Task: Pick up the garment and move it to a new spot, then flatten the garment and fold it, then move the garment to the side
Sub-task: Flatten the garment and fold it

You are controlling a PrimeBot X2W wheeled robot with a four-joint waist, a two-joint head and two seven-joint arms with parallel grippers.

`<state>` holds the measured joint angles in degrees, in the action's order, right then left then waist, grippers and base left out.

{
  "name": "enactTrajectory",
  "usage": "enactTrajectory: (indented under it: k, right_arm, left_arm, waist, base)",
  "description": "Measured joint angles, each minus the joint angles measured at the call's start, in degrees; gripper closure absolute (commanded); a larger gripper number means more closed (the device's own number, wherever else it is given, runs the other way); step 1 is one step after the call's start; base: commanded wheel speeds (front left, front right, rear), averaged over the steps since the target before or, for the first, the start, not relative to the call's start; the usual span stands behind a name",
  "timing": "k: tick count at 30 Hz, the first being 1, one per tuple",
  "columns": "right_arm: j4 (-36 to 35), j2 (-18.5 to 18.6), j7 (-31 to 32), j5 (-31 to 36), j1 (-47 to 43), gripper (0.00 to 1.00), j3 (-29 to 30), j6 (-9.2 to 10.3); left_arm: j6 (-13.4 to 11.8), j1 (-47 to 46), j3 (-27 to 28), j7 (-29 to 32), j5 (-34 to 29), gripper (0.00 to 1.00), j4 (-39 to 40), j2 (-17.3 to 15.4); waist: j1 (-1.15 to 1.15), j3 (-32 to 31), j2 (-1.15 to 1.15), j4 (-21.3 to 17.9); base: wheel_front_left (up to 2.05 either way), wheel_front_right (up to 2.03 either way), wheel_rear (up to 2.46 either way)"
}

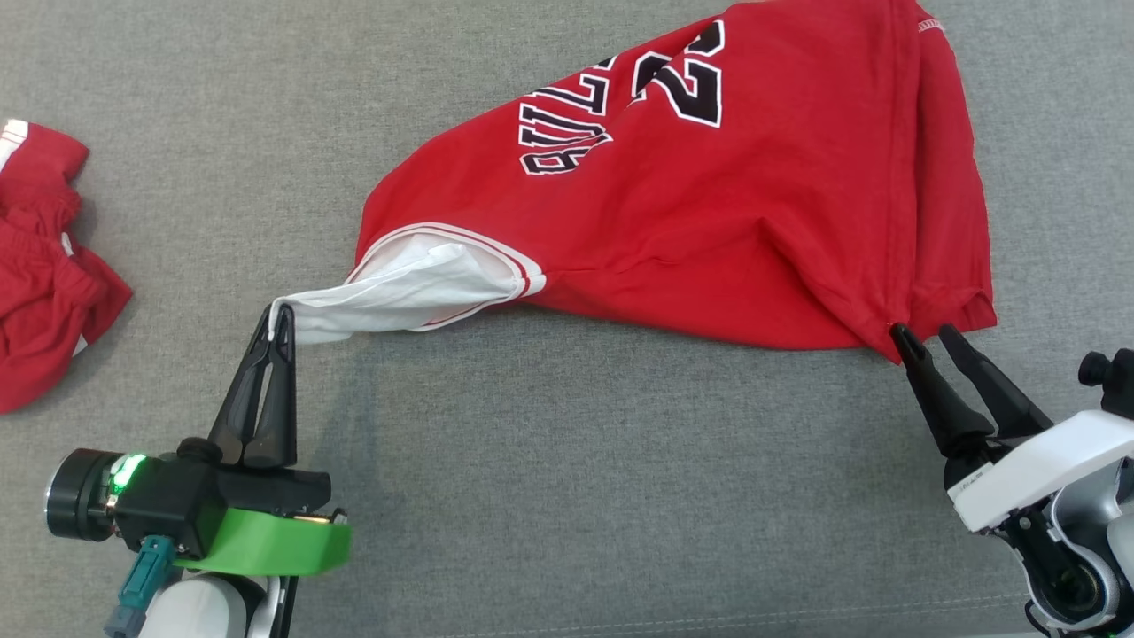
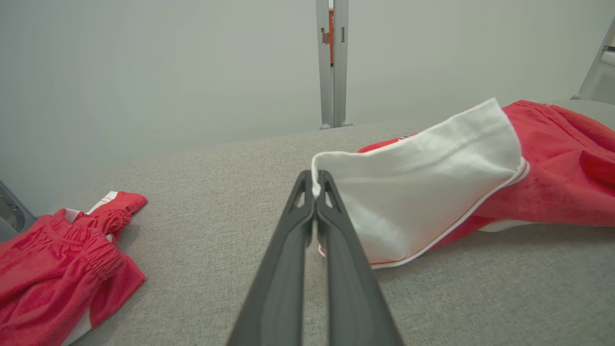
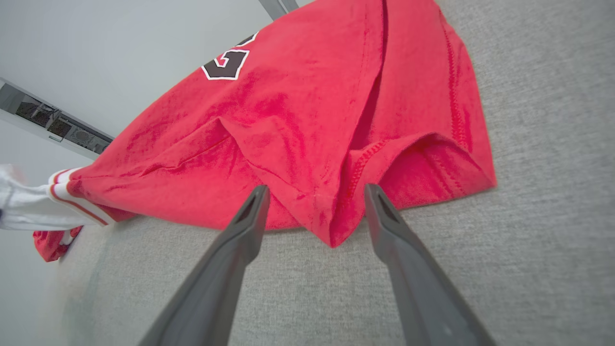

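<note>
The garment (image 1: 709, 213) is a red jersey with black-and-white lettering, spread across the grey surface (image 1: 567, 461). A white inner layer (image 1: 399, 297) pokes out of its left opening. My left gripper (image 1: 276, 312) is shut on the tip of that white layer, seen pinched between the fingertips in the left wrist view (image 2: 315, 179). My right gripper (image 1: 924, 331) stands open at the garment's near right corner, its fingers either side of a hanging red fold (image 3: 331, 226), with nothing clamped.
A second crumpled red garment (image 1: 44, 266) with white trim lies at the far left, also visible in the left wrist view (image 2: 62, 269). Grey padded surface stretches between the two grippers. A metal post (image 2: 332, 62) stands beyond the far edge.
</note>
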<state>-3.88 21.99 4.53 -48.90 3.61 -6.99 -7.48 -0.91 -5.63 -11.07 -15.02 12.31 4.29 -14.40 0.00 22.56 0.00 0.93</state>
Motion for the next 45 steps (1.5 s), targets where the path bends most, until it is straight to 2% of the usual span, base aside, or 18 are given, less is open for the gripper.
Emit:
enactTrajectory:
  k: [7,14,15,16,17,26,32,36,42,45]
  right_arm:
    - [3.5,2.15,1.04,-7.3,2.95,0.0,-1.29,0.0]
    - [5.1,3.24,0.91,-10.35,3.24,0.01,-3.61,0.0]
    - [4.76,3.3,0.51,-10.9,3.24,0.25,-3.72,0.0]
    - [4.3,3.55,0.02,-11.36,3.25,0.67,-3.98,0.0]
    - [3.59,4.2,-0.51,-11.47,3.25,1.0,-4.48,0.0]
    - [-0.16,8.87,-5.3,-13.3,2.69,1.0,-5.44,0.0]
    - [-4.83,13.12,-8.6,-14.3,3.49,1.0,-2.24,0.0]
    - [-7.34,16.58,-9.16,-14.97,6.87,1.0,2.78,0.0]
    - [-10.29,20.15,-7.03,-15.62,17.84,1.0,9.99,0.0]
    - [-10.94,22.39,-3.41,-14.89,24.5,1.0,11.78,-0.01]
  left_arm:
    - [1.54,-0.59,-0.07,0.0,-1.36,1.0,-0.85,1.85]
    - [2.76,-0.61,0.77,0.0,-2.2,1.0,-1.29,3.16]
    - [2.89,-0.63,0.98,0.0,-2.33,1.0,-1.3,3.22]
    - [2.94,-0.64,1.22,0.0,-2.4,1.0,-1.34,3.31]
    - [3.02,-0.66,1.48,0.0,-2.52,1.0,-1.34,3.38]
    - [3.99,-0.85,2.67,0.0,-4.64,1.0,-1.09,3.16]
    - [5.59,-3.95,3.55,0.0,-5.49,1.0,1.66,0.36]
    - [6.97,-9.63,4.76,1.09,-4.83,1.0,4.93,-3.87]
    - [8.05,-25.46,5.12,8.28,-2.38,1.0,11.84,-14.02]
    - [8.27,-35.2,3.21,12.41,-0.16,1.0,13.73,-19.08]
  waist:
    - [0.0,0.71,0.0,1.7]
    - [0.0,0.97,0.0,2.92]
    - [0.0,1.0,0.0,2.96]
    - [0.0,1.0,0.0,2.95]
    - [0.0,0.97,0.0,2.92]
    - [0.0,-0.36,0.0,2.04]
    - [0.0,-1.61,0.0,1.2]
    - [0.0,-1.96,0.0,0.41]
    - [0.0,-0.81,0.0,-0.42]
    - [0.0,0.41,0.0,-0.72]
  base:
    - [0.0,0.0,0.0]
    - [0.0,0.0,0.0]
    - [0.0,0.0,0.0]
    - [0.0,0.0,0.0]
    - [0.0,0.0,0.0]
    - [0.0,0.0,0.0]
    - [0.0,0.0,0.0]
    - [0.0,0.0,0.0]
    - [0.0,0.0,0.0]
    - [0.0,0.0,0.0]
